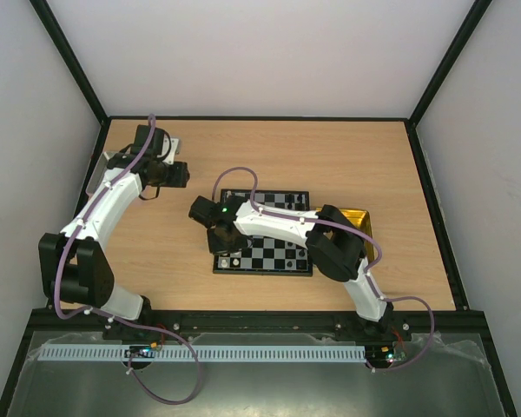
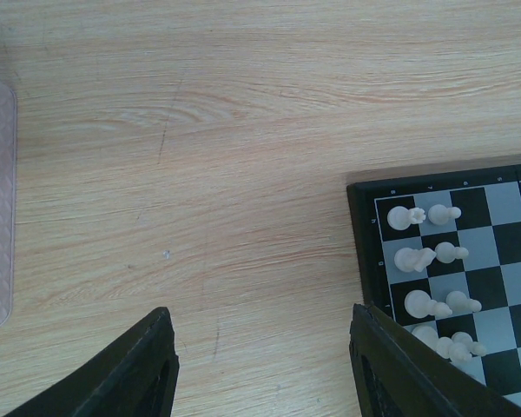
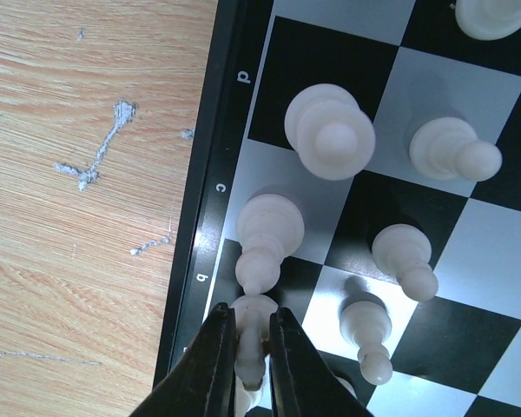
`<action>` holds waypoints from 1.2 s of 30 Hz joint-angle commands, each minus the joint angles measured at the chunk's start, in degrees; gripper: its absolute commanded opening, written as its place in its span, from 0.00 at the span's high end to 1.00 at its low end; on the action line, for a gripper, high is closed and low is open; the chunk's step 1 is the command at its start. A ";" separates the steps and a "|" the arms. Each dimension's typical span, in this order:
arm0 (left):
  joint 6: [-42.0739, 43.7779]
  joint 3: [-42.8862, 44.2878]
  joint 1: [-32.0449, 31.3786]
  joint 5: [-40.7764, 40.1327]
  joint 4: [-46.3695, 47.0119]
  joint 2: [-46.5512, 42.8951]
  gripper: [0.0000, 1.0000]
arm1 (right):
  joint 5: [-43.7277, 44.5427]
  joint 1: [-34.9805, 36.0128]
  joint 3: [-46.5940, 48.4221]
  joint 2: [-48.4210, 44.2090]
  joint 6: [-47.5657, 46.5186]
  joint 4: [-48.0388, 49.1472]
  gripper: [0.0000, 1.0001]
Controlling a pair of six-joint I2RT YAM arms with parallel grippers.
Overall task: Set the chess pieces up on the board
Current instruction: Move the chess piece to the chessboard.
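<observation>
Placement of one white piece (image 3: 253, 330) on its square was judged to be the step in hand. The right claw (image 3: 247, 369) was found closed narrowly on that piece, both fingers pinching its upper part, over the near-left corner of the board (image 3: 210, 208), in the outermost row beside the printed letters. Whether the base was already seated on the square could not be told, since the fingers hid it. A neighbouring piece (image 3: 267, 230) stood just beside the held one on the next square along the edge; contact between them could not be ruled out. A larger piece (image 3: 330, 130) and three pawns (image 3: 404, 256) were noted further in, apart from the fingers. The left claw (image 2: 260, 373) was recorded about half open and empty, hanging over bare table (image 2: 200, 130) just beside the board's outer edge. Judgement: the piece should be lowered straight down until seated, centred on its square and upright; the fingers should be parted only slightly, so that neither strikes the neighbour; the claw should then be drawn straight up, without sideways drift. Risk noted: a tilted release would likely topple the piece against its neighbour.
</observation>
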 commanded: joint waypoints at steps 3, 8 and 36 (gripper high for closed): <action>0.37 -0.25 -0.23 0.71 -0.80 -1.54 0.43 | 1.32 -0.35 1.18 0.98 -0.10 -1.07 0.89; 0.36 -0.38 -0.24 0.71 -0.64 -1.43 0.43 | 0.56 -0.36 1.03 0.91 -0.06 -0.52 0.89; 0.68 0.59 -0.33 -0.18 -1.69 -0.92 0.42 | 4.57 -0.44 5.83 -4.34 -0.71 -5.27 0.73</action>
